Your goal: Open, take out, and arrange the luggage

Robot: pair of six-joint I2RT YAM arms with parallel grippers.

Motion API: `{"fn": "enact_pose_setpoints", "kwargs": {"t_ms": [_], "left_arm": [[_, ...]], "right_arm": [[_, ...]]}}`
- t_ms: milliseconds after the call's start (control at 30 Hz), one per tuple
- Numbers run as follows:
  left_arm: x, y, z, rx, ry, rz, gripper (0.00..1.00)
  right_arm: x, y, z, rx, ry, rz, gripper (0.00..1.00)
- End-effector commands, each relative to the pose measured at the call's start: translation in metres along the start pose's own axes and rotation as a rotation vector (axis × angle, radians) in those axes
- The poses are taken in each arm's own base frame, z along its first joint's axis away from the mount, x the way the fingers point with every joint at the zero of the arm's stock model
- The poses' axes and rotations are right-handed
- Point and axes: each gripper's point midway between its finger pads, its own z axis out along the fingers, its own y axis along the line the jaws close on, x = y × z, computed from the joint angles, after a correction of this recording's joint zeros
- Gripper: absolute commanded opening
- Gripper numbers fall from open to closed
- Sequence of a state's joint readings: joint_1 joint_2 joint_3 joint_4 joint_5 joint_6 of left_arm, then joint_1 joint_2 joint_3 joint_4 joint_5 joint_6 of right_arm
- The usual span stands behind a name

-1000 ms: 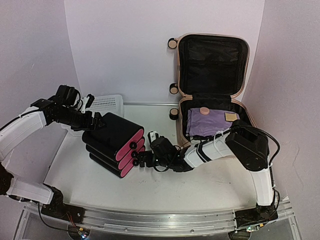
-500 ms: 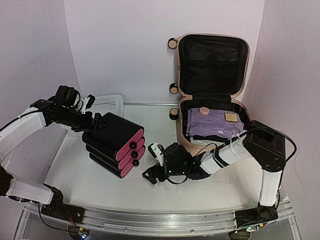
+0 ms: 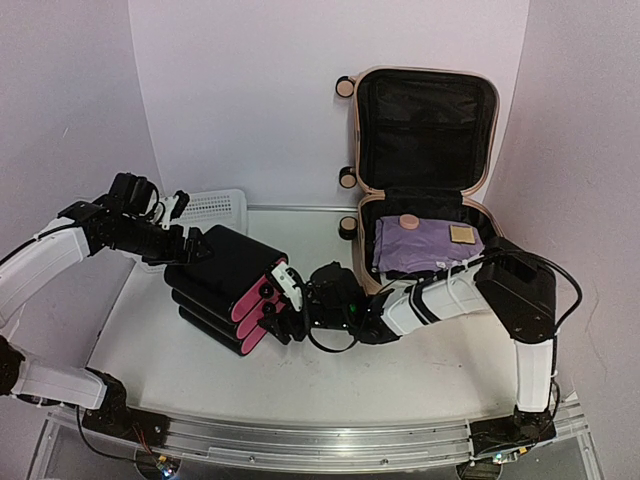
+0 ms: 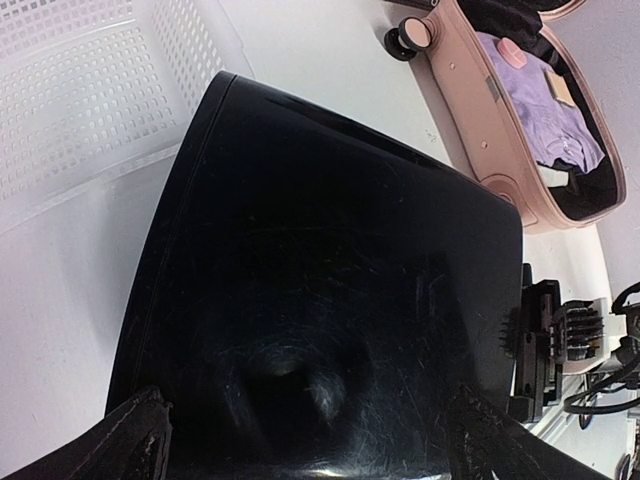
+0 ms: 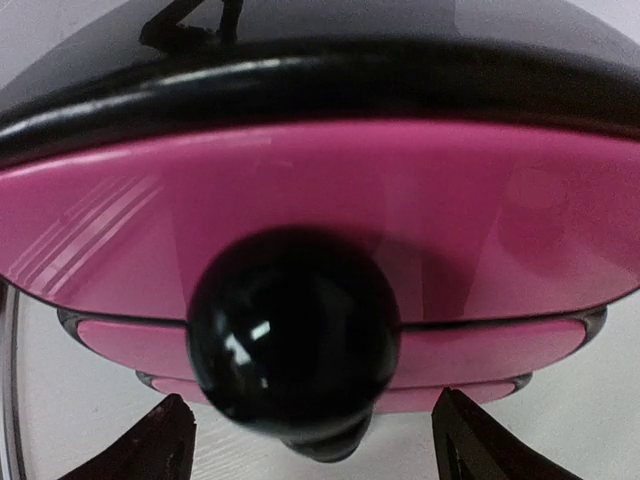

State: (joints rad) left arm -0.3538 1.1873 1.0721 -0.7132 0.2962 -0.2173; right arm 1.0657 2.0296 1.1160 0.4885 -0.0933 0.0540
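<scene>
Straddling the middle drawer's black knob (image 5: 293,335) with my right gripper (image 5: 315,445): fingers spread, one either side, not pinched on it. Knob is dead ahead, on the middle pink front of the black three-drawer box (image 3: 225,268). Left gripper (image 3: 197,246) is at the box's back end, opposite the right one. Its jaws are wide, fingertips (image 4: 140,440) at the glossy black rear; can't tell if they touch it. White mesh basket (image 3: 215,208) is just behind the left gripper. Luggage (image 3: 425,130) is to the right of and behind my right gripper, apart from both hands, on the table (image 3: 400,370). Its lid is open and upright, with folded purple clothing (image 3: 425,245) in the lower half.
</scene>
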Motion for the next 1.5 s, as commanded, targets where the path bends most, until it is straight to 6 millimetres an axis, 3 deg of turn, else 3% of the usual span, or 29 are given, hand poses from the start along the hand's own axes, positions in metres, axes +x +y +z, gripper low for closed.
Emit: {"fn": "enact_pose_setpoints", "kwargs": {"t_ms": [0,300,633,900,1233,1467], "left_arm": [[0.047,0.009,0.007,-0.025,0.172,-0.087,0.96],[0.048,0.009,0.006,-0.025,0.172,-0.086,0.97],[0.048,0.012,0.009,-0.034,0.178,-0.084,0.97],[0.046,0.012,0.009,-0.037,0.177,-0.076,0.97],[0.043,0.012,0.012,-0.039,0.181,-0.071,0.97],[0.041,0.011,0.014,-0.035,0.186,-0.076,0.97]], "right_arm": [[-0.030,0.000,0.011,0.001,-0.089,-0.048,0.79],[-0.031,-0.010,0.015,0.058,-0.099,-0.041,0.53],[-0.038,-0.002,0.011,0.013,-0.111,-0.041,0.23],[-0.030,0.005,-0.016,-0.013,-0.076,-0.031,0.19],[0.015,0.020,-0.072,-0.047,0.049,0.036,0.18],[0.035,0.020,-0.081,-0.022,0.085,0.049,0.18]]}}
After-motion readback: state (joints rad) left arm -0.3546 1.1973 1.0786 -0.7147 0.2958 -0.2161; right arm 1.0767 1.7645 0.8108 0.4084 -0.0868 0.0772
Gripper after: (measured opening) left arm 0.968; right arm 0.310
